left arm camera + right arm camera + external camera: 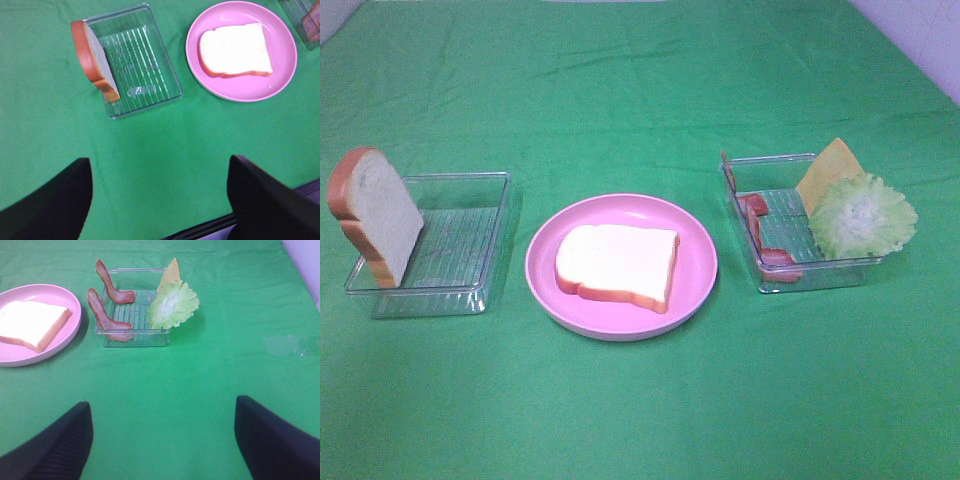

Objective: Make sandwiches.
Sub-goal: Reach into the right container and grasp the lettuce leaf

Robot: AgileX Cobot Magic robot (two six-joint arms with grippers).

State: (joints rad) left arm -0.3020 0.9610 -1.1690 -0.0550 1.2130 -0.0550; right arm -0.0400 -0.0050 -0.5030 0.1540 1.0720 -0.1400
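Judged barely begun: just 1 bread slice (617, 262) laid flat in the middle of the pink plate (698, 262), bare on top. Still to add: bacon strips (775, 262), cheese slice (830, 165) and lettuce (863, 215), all lying in or propped against the right tray (820, 275), just beside the plate. Also left: closing bread (375, 205), leaning upright at the outer end of the left tray (450, 250) — 1 slice for certain, possibly 2. Left gripper (160, 200) spread wide, clasping nothing, hovering over bare green cloth (640, 420) short of the left tray. Right gripper (162, 440) likewise wide apart and empty, above cloth near the right tray. Probably next — fetching a filling from the right tray and setting it squarely on the plated slice.
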